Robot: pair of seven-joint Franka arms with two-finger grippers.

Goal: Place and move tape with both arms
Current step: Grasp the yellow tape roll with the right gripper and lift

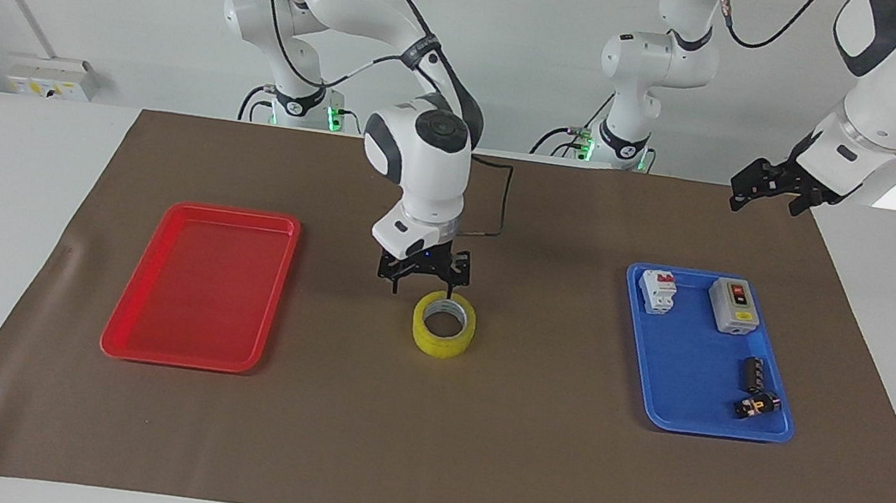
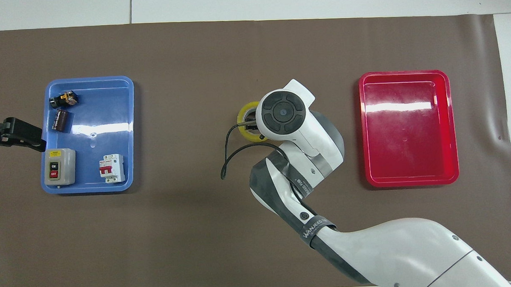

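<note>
The tape [image 1: 444, 325], a yellow ring with a white core, lies flat in the middle of the brown mat. My right gripper [image 1: 422, 284] hangs open just above the tape's edge that is nearer the robots, fingers pointing down and holding nothing. In the overhead view the right arm's wrist covers about half of the tape [image 2: 242, 114]. My left gripper [image 1: 767, 197] waits open and empty, raised over the mat at the left arm's end, its tip also showing in the overhead view [image 2: 15, 135].
A red tray [image 1: 178, 361] lies bare toward the right arm's end. A blue tray [image 1: 685, 361] toward the left arm's end holds a grey switch box [image 1: 733, 305], a white breaker [image 1: 657, 290] and two small dark parts [image 1: 754, 374].
</note>
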